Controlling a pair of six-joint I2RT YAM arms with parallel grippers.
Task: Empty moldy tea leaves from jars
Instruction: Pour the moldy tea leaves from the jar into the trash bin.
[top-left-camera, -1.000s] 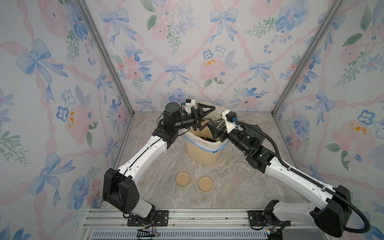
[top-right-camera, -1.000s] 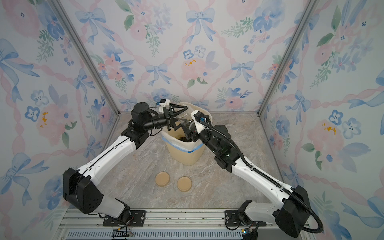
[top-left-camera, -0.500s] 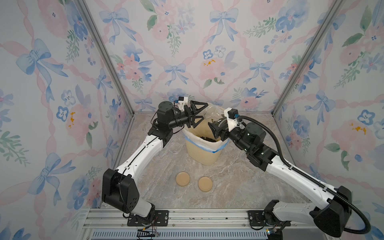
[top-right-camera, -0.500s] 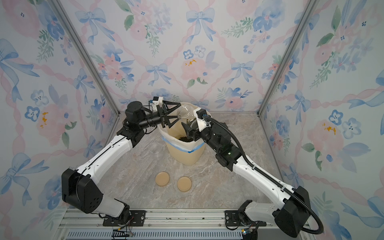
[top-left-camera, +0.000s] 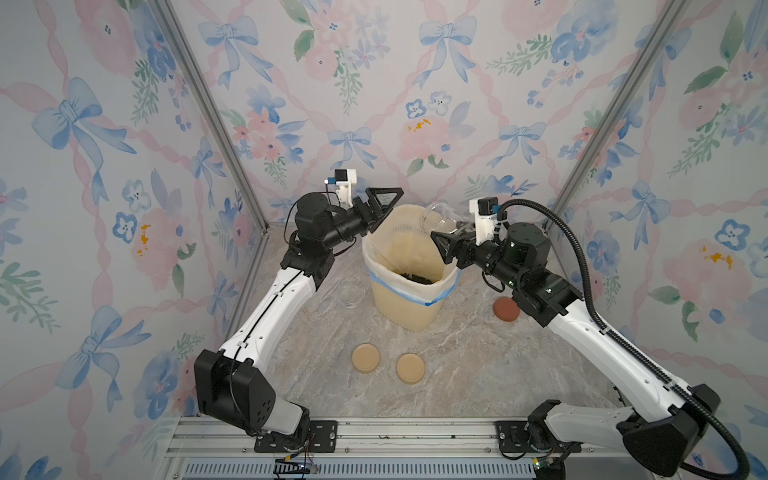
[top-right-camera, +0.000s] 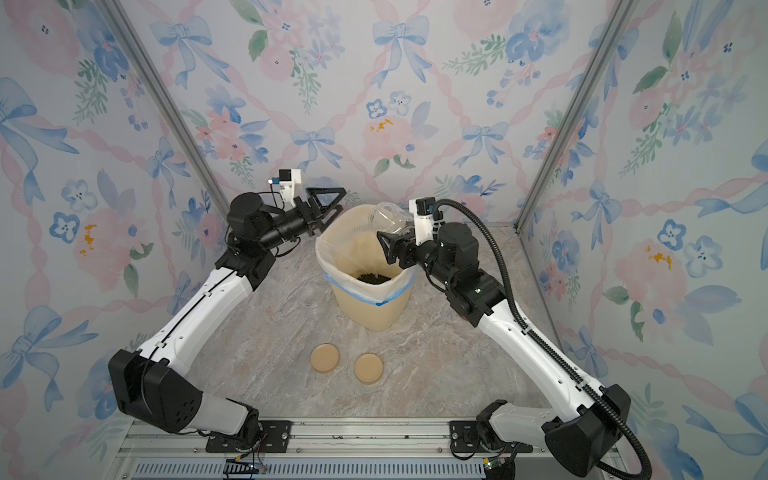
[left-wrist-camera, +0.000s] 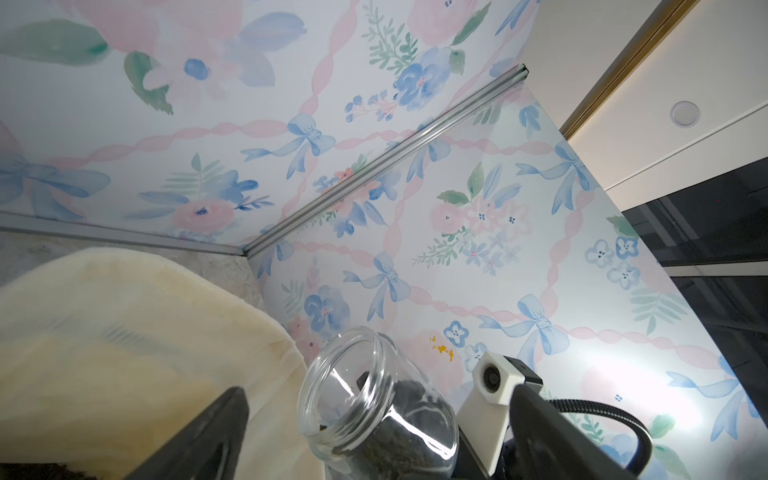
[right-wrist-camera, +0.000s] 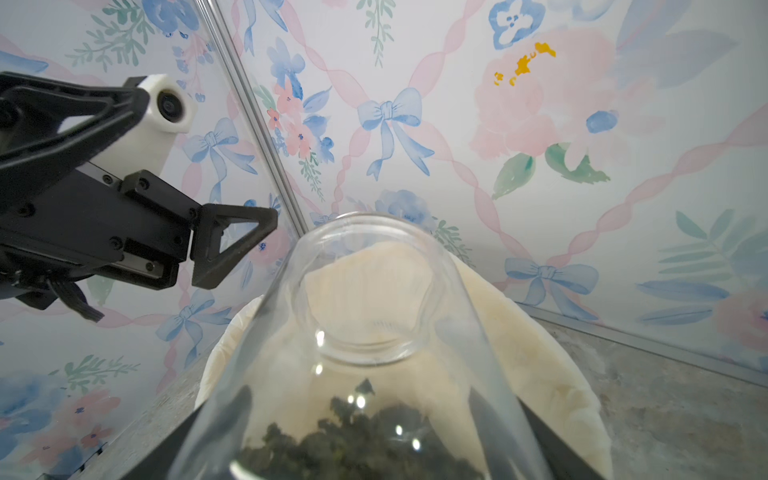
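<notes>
The right gripper (top-left-camera: 449, 235) is clamping a tilted jar (top-left-camera: 436, 216) of moldy tea leaves (right-wrist-camera: 357, 440) above the bin (top-left-camera: 407, 299). The left gripper (top-left-camera: 384, 210) is hovering wide open and empty by the bin's far-left rim.

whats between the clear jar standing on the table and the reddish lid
The cream bin stands between them: the clear jar is on one side of it and the reddish-brown lid on the other. This shows in a top view.

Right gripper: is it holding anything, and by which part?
Yes: the right gripper grips a lidless glass jar by the sides of its wide body, mouth aimed away over the bin. The left gripper is open and empty.
</notes>
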